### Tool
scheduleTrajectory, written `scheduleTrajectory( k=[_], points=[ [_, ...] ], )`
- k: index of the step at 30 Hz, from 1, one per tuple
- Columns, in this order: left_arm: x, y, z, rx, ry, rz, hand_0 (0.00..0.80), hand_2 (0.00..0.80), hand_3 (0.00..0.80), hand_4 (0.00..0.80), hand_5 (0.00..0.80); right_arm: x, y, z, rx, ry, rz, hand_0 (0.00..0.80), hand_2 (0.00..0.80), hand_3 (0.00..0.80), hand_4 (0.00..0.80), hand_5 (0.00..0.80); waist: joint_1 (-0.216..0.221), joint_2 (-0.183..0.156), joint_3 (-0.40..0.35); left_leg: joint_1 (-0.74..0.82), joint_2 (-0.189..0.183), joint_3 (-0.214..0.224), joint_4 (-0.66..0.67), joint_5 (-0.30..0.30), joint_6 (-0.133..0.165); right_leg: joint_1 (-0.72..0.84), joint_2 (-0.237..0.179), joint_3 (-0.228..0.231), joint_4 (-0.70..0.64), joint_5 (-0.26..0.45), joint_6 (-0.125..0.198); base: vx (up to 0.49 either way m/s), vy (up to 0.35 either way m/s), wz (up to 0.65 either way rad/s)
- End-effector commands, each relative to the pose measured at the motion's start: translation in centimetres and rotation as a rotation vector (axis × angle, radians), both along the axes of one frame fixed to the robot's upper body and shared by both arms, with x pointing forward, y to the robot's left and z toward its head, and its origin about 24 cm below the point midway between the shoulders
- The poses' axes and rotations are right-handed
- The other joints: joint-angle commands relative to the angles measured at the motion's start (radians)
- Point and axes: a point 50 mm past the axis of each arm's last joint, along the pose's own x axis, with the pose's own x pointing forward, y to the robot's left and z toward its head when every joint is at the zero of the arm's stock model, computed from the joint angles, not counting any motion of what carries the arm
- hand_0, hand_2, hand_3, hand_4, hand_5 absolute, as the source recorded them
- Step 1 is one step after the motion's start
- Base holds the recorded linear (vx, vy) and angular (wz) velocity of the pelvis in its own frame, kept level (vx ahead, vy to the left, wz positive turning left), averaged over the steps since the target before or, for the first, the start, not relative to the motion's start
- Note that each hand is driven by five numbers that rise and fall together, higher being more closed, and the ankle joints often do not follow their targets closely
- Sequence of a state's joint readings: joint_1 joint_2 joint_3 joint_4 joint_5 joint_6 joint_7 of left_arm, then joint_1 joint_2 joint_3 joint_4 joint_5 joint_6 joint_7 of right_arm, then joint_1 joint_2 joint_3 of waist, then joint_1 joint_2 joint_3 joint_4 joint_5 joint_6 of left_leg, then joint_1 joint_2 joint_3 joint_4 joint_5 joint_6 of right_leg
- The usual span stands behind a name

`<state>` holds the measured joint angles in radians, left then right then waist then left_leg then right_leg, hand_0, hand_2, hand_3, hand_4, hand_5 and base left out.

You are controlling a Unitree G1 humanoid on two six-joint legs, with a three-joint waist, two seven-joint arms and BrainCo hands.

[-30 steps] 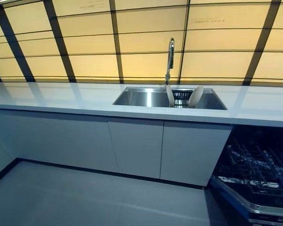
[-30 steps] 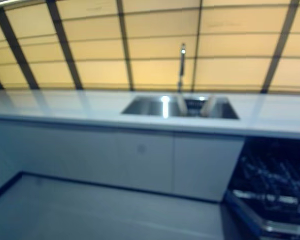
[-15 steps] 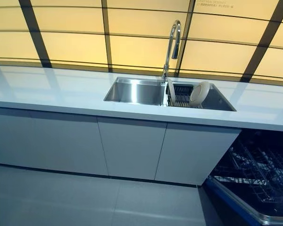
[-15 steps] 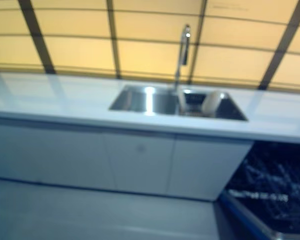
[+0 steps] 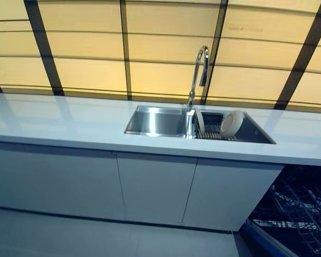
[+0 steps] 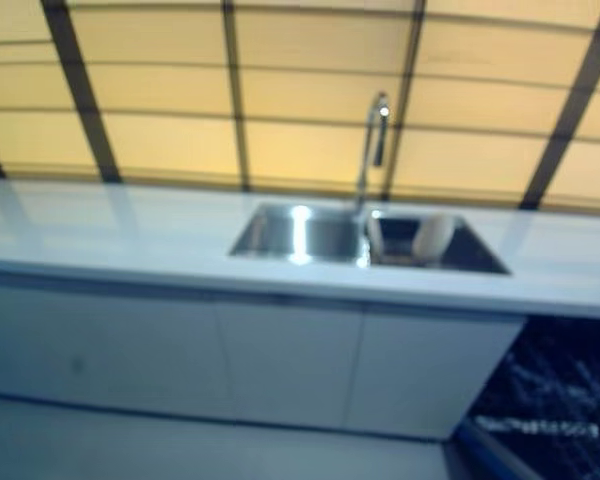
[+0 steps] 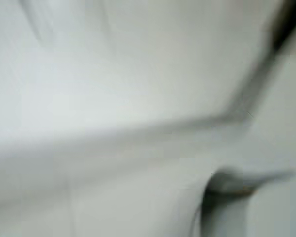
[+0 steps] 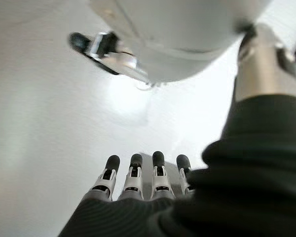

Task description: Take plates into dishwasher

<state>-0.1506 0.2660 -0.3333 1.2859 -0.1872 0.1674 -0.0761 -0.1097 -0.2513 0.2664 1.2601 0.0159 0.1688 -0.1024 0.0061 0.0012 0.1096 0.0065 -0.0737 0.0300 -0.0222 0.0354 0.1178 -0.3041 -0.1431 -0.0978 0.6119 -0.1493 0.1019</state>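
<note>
Two pale plates stand on edge in a dark rack in the right part of the steel sink (image 5: 155,121): a round one (image 5: 232,123) leaning, and a thin one (image 5: 198,121) seen edge-on beside the faucet (image 5: 197,72). The open dishwasher (image 5: 299,206) with its wire rack shows at the lower right, under the counter. My right hand (image 8: 132,185) shows only in the right wrist view, open, fingers straight, with nothing in it. No hand appears in the eye views, and the left wrist view is a pale blur.
A long white counter (image 5: 59,120) runs across the view above flat white cabinet doors (image 5: 155,190). Behind it is a yellow panelled wall with dark strips (image 5: 85,69). Grey floor (image 5: 53,235) lies in front. The dishwasher door's blue edge (image 5: 262,241) juts out low right.
The whole picture has shifted: the camera has moved nearer the counter and turned, so the sink sits larger and less floor shows. The plates and the dishwasher stay put.
</note>
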Motion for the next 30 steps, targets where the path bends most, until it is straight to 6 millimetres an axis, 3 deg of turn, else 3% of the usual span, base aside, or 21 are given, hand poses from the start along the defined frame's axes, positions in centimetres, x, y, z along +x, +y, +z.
scheduleTrajectory(
  k=[1,3,4,5,7,11,12,16,18,23,24,25,26,27,28,29,30],
  points=[
    [-0.3,-0.2,-0.2,-0.008,0.013,-0.015,0.000,0.000,0.000,0.000,0.000,-0.3,-1.8,0.4,-0.064,-0.007,-0.028,0.000,0.000,0.000,0.000,0.000,-0.045,-0.007,0.046,0.054,-0.044,-0.061,0.026,-0.094,-0.026,0.032,0.041,-0.004,-0.537,0.310,0.011,0.553,-0.192,0.44],
    [-0.1,-0.3,-0.1,-0.014,0.021,-0.027,0.000,0.000,0.000,0.000,0.000,-0.6,-2.1,0.4,-0.075,0.001,-0.051,0.000,0.000,0.000,0.000,0.000,-0.071,0.001,0.051,0.098,-0.044,-0.086,0.025,-0.112,-0.028,-0.005,0.049,0.005,-0.699,0.354,0.033,0.510,-0.143,0.48],
    [-0.1,-0.3,-0.1,-0.015,0.022,-0.029,0.000,0.000,0.000,0.000,0.000,-0.7,-2.1,0.4,-0.076,0.002,-0.055,0.000,0.000,0.000,0.000,0.000,-0.072,0.006,0.052,0.104,-0.040,-0.088,0.027,-0.116,-0.029,-0.012,0.052,0.004,-0.699,0.349,0.033,0.465,-0.139,0.56],
    [0.1,-0.4,-0.1,-0.022,0.019,-0.032,0.000,0.000,0.000,0.000,0.000,-0.6,-2.3,0.5,-0.081,0.001,-0.076,0.000,0.000,0.000,0.000,0.000,-0.078,0.006,0.056,0.123,-0.042,-0.103,0.059,-0.148,-0.025,-0.018,0.047,-0.002,-0.694,0.356,0.023,0.419,-0.161,0.52],
    [-0.1,-0.5,-0.2,-0.026,0.030,-0.074,0.000,0.000,0.000,0.000,0.000,-0.6,-2.1,0.4,-0.091,0.004,-0.107,0.000,0.000,0.000,0.000,0.000,-0.082,-0.015,0.049,0.122,-0.048,-0.114,0.152,-0.216,-0.011,0.032,0.042,0.027,-0.609,0.325,0.004,0.454,-0.209,0.47],
    [-0.2,-0.6,-0.2,-0.045,0.022,-0.083,0.000,0.000,0.000,0.000,0.000,-0.9,-1.8,0.3,-0.074,-0.001,-0.153,0.000,0.000,0.000,0.000,0.000,-0.091,-0.019,0.044,0.190,-0.014,-0.075,0.164,-0.273,-0.035,0.044,0.021,0.002,-0.499,0.342,0.016,0.316,-0.128,0.49],
    [-0.2,-0.8,-0.2,-0.053,0.015,-0.124,0.000,0.000,0.000,0.000,0.000,-0.9,-2.0,0.3,-0.076,-0.001,-0.108,0.000,0.000,0.000,0.000,0.000,-0.091,-0.015,0.039,0.227,0.004,-0.071,0.137,-0.273,-0.047,0.059,0.025,-0.019,-0.497,0.330,0.013,0.334,-0.133,0.47],
    [-0.1,-1.2,-0.3,-0.035,0.025,-0.185,0.000,0.000,0.000,0.000,0.000,-0.6,-2.1,0.4,-0.093,-0.015,-0.088,0.000,0.000,0.000,0.000,0.000,-0.090,-0.008,0.036,0.219,0.013,-0.066,0.114,-0.257,-0.055,0.072,0.038,-0.026,-0.501,0.311,0.002,0.149,-0.074,0.10],
    [-0.7,-1.2,-0.4,-0.031,0.049,-0.141,0.000,0.000,0.000,0.000,0.000,0.2,-2.1,0.7,-0.099,-0.037,-0.075,0.000,0.000,0.000,0.000,0.000,-0.090,0.004,0.037,0.215,0.020,-0.058,0.077,-0.238,-0.063,0.056,0.038,-0.042,-0.491,0.302,0.002,0.217,-0.063,-0.22],
    [-1.9,-1.0,-0.7,-0.039,0.056,-0.113,0.000,0.000,0.000,0.000,0.000,-0.6,-1.7,0.3,-0.076,-0.006,-0.027,0.000,0.000,0.000,0.000,0.000,-0.096,0.018,0.013,0.252,0.051,-0.067,0.082,-0.240,-0.088,0.069,0.046,-0.042,-0.459,0.253,-0.020,0.245,-0.093,-0.03],
    [-2.0,-1.0,-0.8,-0.048,0.047,-0.064,0.000,0.000,0.000,0.000,0.000,-0.6,-1.5,0.2,-0.070,0.004,0.006,0.000,0.000,0.000,0.000,0.000,-0.094,0.023,0.000,0.252,0.086,-0.071,0.154,-0.164,-0.119,0.091,0.064,-0.048,-0.461,0.226,-0.047,0.245,-0.146,0.07],
    [-2.1,-1.1,-0.8,-0.053,0.049,-0.053,0.000,0.000,0.000,0.000,0.000,-0.6,-1.5,0.2,-0.069,0.007,0.017,0.000,0.000,0.000,0.000,0.000,-0.094,0.023,-0.001,0.251,0.093,-0.071,0.166,-0.149,-0.124,0.096,0.068,-0.049,-0.464,0.222,-0.052,0.244,-0.179,0.09],
    [-2.0,-1.2,-0.8,-0.064,0.037,0.013,0.000,0.000,0.000,0.000,0.000,-0.3,-1.3,0.2,-0.067,0.014,0.044,0.000,0.000,0.000,0.000,0.000,-0.088,0.017,-0.007,0.229,0.112,-0.064,0.251,-0.076,-0.141,0.132,0.079,-0.054,-0.489,0.212,-0.071,0.222,-0.199,0.04],
    [-1.7,-1.5,-0.8,-0.062,0.016,0.070,0.000,0.000,0.000,0.000,0.000,-0.1,-1.2,0.3,-0.057,0.010,0.057,0.000,0.000,0.000,0.000,0.000,-0.076,-0.003,-0.008,0.173,0.125,-0.054,0.444,-0.003,-0.155,0.176,0.083,-0.058,-0.520,0.204,-0.097,0.239,-0.213,-0.03],
    [-1.7,-1.5,-0.8,-0.060,0.009,0.078,0.000,0.000,0.000,0.000,0.000,0.0,-1.1,0.3,-0.047,0.006,0.060,0.000,0.000,0.000,0.000,0.000,-0.072,-0.013,-0.009,0.143,0.120,-0.056,0.488,0.017,-0.156,0.185,0.078,-0.057,-0.526,0.202,-0.102,0.309,-0.256,-0.13],
    [-1.7,-1.8,-0.9,-0.067,-0.008,0.084,0.000,0.000,0.000,0.000,0.000,0.4,-0.9,0.3,-0.018,-0.008,0.079,0.000,0.000,0.000,0.000,0.000,-0.041,-0.040,0.014,-0.041,0.085,-0.060,0.734,0.050,-0.154,0.243,0.072,-0.038,-0.530,0.186,-0.124,0.258,-0.188,-0.13],
    [-1.6,-2.0,-0.9,-0.079,-0.020,0.094,0.000,0.000,0.000,0.000,0.000,0.8,-0.7,0.4,-0.002,-0.019,0.084,0.000,0.000,0.000,0.000,0.000,-0.023,-0.049,0.031,-0.152,0.067,-0.046,0.791,0.040,-0.146,0.276,0.071,-0.026,-0.534,0.178,-0.127,0.359,-0.146,-0.20]
  ],
)
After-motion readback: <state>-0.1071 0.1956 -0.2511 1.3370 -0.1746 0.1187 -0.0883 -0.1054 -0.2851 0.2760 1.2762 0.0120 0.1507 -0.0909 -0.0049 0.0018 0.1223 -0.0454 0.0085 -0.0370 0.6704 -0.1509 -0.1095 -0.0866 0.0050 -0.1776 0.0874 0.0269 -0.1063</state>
